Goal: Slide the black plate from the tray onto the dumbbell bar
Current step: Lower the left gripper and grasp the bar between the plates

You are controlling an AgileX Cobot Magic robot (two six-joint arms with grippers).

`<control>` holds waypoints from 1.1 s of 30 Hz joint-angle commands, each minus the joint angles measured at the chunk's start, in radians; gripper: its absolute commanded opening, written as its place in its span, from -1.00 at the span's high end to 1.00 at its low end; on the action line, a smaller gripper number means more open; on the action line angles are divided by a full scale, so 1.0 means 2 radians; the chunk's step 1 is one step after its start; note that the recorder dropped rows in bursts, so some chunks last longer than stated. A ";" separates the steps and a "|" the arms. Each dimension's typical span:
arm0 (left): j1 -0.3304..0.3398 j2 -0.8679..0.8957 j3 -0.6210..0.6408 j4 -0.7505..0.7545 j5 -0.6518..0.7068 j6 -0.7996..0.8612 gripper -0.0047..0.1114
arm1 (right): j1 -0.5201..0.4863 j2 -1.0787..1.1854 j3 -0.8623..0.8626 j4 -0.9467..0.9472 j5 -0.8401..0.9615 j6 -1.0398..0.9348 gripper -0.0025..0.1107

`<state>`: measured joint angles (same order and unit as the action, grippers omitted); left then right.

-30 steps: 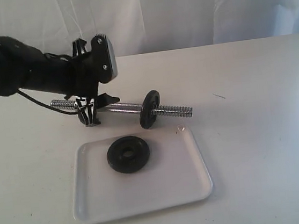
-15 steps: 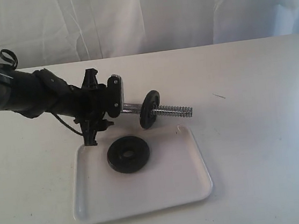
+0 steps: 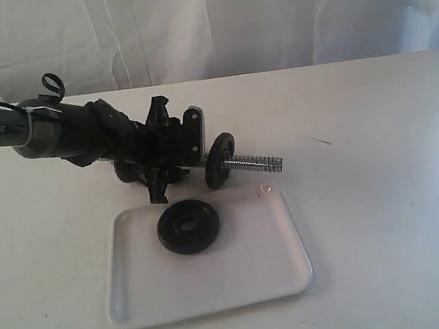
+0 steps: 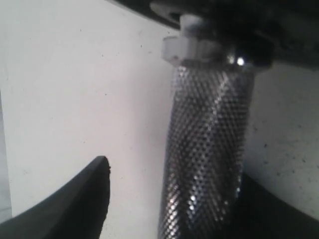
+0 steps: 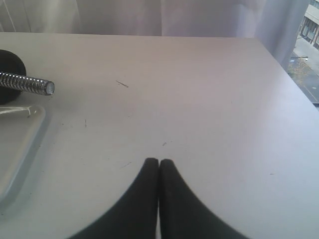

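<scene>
presently my left end effector (image 3: 176,163) straddles the dumbbell bar (image 4: 207,149), jaws apart, likely to steady it for loading; right end effector (image 5: 158,169) pinched closed, empty. black plate (image 3: 188,227) lies flat in the tray (image 3: 255,271).

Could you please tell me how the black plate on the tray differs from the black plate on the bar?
The loose plate lies flat in the tray, hole facing up; the mounted plate stands on edge on the bar. The loose plate has nothing through its hole; the mounted plate has the bar through it, beside the screw-threaded end. Both are round, black and look similar in size.
</scene>
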<state>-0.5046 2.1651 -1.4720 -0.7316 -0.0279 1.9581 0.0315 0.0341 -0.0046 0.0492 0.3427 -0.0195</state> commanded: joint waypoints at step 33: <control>-0.004 -0.012 -0.004 -0.073 -0.002 -0.158 0.92 | -0.001 -0.001 0.002 0.002 -0.006 -0.001 0.96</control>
<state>-0.5125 2.1817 -1.4831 -0.8400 -0.0580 1.6941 0.0315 0.0341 -0.0046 0.0492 0.3427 -0.0195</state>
